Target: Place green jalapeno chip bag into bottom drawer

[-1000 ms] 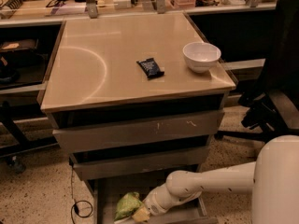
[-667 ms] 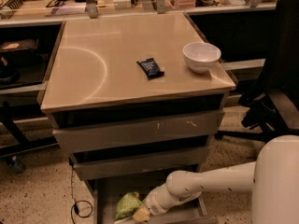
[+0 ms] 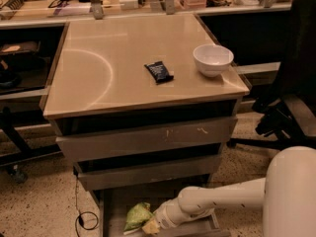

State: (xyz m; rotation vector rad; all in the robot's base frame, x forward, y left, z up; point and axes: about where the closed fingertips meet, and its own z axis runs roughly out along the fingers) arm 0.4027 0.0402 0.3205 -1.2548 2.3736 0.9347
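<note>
The green jalapeno chip bag point(image 3: 138, 215) is held in my shut gripper in the open bottom drawer point(image 3: 112, 211), over the left part of its flat floor near the front. My white arm reaches in from the lower right, and my gripper point(image 3: 150, 225) is inside the drawer holding the bag's lower right corner. The bag's bright green crinkly top shows; a yellowish patch sits at the gripper's tip. The front of the drawer is cut off by the bottom edge of the view.
Two shallower drawers point(image 3: 148, 138) stand partly pulled out above the bottom one. On the cabinet top point(image 3: 98, 73) lie a small dark packet point(image 3: 158, 72) and a white bowl point(image 3: 213, 59). A black office chair point(image 3: 291, 98) stands at the right; a cable point(image 3: 81, 216) lies on the floor at the left.
</note>
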